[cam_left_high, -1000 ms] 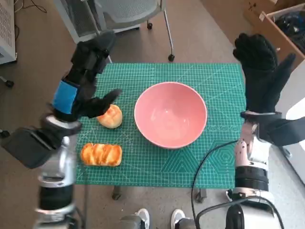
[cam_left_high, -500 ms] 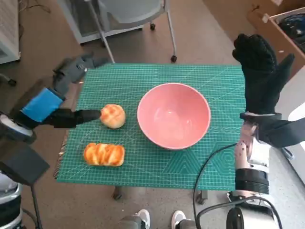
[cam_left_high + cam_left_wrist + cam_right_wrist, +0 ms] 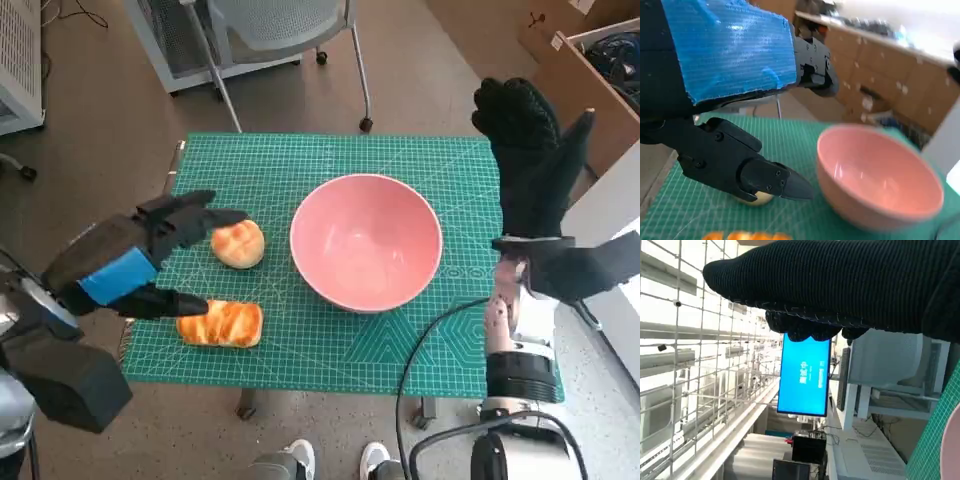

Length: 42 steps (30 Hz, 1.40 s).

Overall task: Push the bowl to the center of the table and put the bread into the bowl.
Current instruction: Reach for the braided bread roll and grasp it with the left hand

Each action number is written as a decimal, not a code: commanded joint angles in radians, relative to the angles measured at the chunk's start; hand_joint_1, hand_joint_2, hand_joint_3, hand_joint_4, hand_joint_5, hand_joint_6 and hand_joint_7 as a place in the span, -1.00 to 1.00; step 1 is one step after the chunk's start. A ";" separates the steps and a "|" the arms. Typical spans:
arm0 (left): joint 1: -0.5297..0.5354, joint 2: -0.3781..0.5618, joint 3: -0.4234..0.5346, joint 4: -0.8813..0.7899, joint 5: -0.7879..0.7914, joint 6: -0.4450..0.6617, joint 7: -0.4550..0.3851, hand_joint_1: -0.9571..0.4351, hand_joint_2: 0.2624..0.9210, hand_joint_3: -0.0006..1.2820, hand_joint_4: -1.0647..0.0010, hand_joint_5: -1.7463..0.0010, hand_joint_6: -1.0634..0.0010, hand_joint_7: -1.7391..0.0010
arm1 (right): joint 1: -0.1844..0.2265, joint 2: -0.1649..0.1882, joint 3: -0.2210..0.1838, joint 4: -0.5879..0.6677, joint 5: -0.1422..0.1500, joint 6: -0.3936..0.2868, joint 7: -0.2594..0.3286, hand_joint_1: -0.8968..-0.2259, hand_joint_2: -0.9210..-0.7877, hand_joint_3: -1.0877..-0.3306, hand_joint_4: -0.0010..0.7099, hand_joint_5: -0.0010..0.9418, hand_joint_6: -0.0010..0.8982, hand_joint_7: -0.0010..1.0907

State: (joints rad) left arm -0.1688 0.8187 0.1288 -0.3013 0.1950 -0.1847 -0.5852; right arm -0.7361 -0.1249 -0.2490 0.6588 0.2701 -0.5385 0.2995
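The pink bowl [image 3: 366,240] stands near the middle of the green cutting mat [image 3: 330,340]; the left wrist view also shows the bowl [image 3: 879,182]. A round bun [image 3: 238,243] lies just left of it, and a long glazed bread [image 3: 219,323] lies nearer the front left. My left hand [image 3: 140,255] hovers over the mat's left edge, fingers spread, holding nothing, beside both breads. In the left wrist view the bun [image 3: 755,199] peeks out under a finger. My right hand [image 3: 535,160] is raised at the mat's right edge, fingers spread, empty.
An office chair base [image 3: 290,40] stands beyond the table's far edge. A brown box [image 3: 590,60] sits at the far right. A black cable [image 3: 420,350] crosses the front right of the mat. Shoes [image 3: 300,460] show below the front edge.
My left hand has swung from above the round bun outward to the left, then back toward the front left, beside the long bread. The right hand shifted slightly left. The breads and bowl stayed put.
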 commanded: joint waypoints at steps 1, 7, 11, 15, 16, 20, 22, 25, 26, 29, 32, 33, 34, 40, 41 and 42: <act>0.034 0.008 -0.020 0.044 0.026 -0.073 0.007 -0.36 0.90 -0.99 0.38 0.99 0.33 0.72 | -0.001 -0.002 0.006 0.019 -0.004 0.002 0.003 -0.10 -1.00 0.07 -0.21 -0.98 -0.73 -0.15; 0.058 -0.006 -0.038 0.079 0.047 -0.118 0.020 -0.37 0.89 -1.00 0.36 0.99 0.30 0.74 | -0.004 -0.002 0.006 0.030 0.002 -0.002 0.012 -0.09 -1.00 0.07 -0.21 -0.98 -0.74 -0.14; 0.081 -0.025 -0.054 0.093 0.066 -0.122 0.037 -0.37 0.89 -1.00 0.36 0.99 0.31 0.77 | -0.006 -0.001 0.003 0.040 0.008 -0.009 0.016 -0.09 -1.00 0.07 -0.20 -0.98 -0.73 -0.14; 0.096 -0.042 -0.069 0.113 0.090 -0.127 0.063 -0.37 0.90 -0.99 0.36 1.00 0.31 0.78 | -0.004 -0.002 0.000 0.041 0.014 -0.009 0.022 -0.09 -1.00 0.07 -0.20 -0.98 -0.73 -0.14; 0.099 -0.045 -0.072 0.118 0.096 -0.127 0.068 -0.37 0.90 -0.99 0.36 1.00 0.32 0.79 | -0.004 -0.002 0.000 0.040 0.015 -0.009 0.022 -0.09 -1.00 0.07 -0.20 -0.98 -0.73 -0.14; 0.112 -0.061 -0.089 0.138 0.125 -0.121 0.089 -0.37 0.91 -0.99 0.38 1.00 0.33 0.81 | 0.002 0.001 0.000 0.031 0.017 -0.008 0.022 -0.09 -1.00 0.07 -0.20 -0.98 -0.73 -0.13; 0.118 -0.067 -0.099 0.150 0.139 -0.121 0.100 -0.36 0.91 -0.99 0.39 1.00 0.34 0.82 | 0.003 0.001 0.000 0.030 0.018 -0.008 0.023 -0.09 -1.00 0.07 -0.21 -0.99 -0.73 -0.13; 0.129 -0.077 -0.114 0.161 0.155 -0.104 0.108 -0.33 0.90 -1.00 0.41 1.00 0.35 0.84 | 0.006 0.001 0.000 0.025 0.020 -0.006 0.023 -0.09 -1.00 0.06 -0.22 -0.99 -0.73 -0.13; 0.133 -0.080 -0.118 0.163 0.160 -0.097 0.109 -0.32 0.89 -1.00 0.41 1.00 0.35 0.84 | 0.007 0.001 -0.001 0.025 0.020 -0.005 0.023 -0.09 -1.00 0.06 -0.22 -0.99 -0.73 -0.13; 0.142 -0.087 -0.134 0.171 0.184 -0.078 0.113 -0.26 0.82 -1.00 0.43 1.00 0.36 0.87 | 0.010 0.000 -0.002 0.019 0.021 -0.003 0.023 -0.09 -1.00 0.06 -0.22 -0.99 -0.73 -0.13; 0.149 -0.090 -0.151 0.181 0.205 -0.053 0.109 -0.23 0.77 -1.00 0.44 1.00 0.36 0.88 | 0.013 0.000 -0.002 0.016 0.019 -0.003 0.021 -0.09 -1.00 0.06 -0.22 -0.99 -0.73 -0.12; 0.150 -0.091 -0.158 0.185 0.213 -0.040 0.104 -0.21 0.75 -1.00 0.45 1.00 0.35 0.89 | 0.013 0.000 -0.002 0.016 0.019 -0.003 0.021 -0.09 -1.00 0.06 -0.22 -0.99 -0.73 -0.12; 0.151 -0.091 -0.164 0.187 0.218 -0.030 0.101 -0.19 0.73 -1.00 0.46 1.00 0.35 0.89 | 0.013 0.000 -0.002 0.016 0.018 -0.002 0.021 -0.09 -1.00 0.06 -0.22 -0.99 -0.73 -0.12; 0.143 -0.093 -0.218 0.221 0.249 0.050 0.064 -0.05 0.69 -1.00 0.45 0.99 0.31 0.92 | 0.013 0.003 -0.003 0.019 0.020 -0.002 0.021 -0.09 -1.00 0.06 -0.22 -0.99 -0.74 -0.12; 0.140 -0.093 -0.228 0.228 0.255 0.064 0.057 -0.04 0.69 -1.00 0.45 0.99 0.30 0.92 | 0.014 0.003 -0.003 0.018 0.019 -0.002 0.021 -0.09 -1.00 0.06 -0.22 -0.99 -0.74 -0.12; 0.137 -0.093 -0.236 0.233 0.258 0.074 0.053 0.00 0.69 -1.00 0.44 0.99 0.29 0.92 | 0.014 0.004 -0.003 0.018 0.019 -0.002 0.021 -0.08 -1.00 0.07 -0.22 -0.99 -0.74 -0.12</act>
State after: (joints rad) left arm -0.0279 0.7339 -0.0797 -0.0892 0.4361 -0.1431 -0.5106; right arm -0.7428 -0.1249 -0.2511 0.6736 0.2819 -0.5530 0.3177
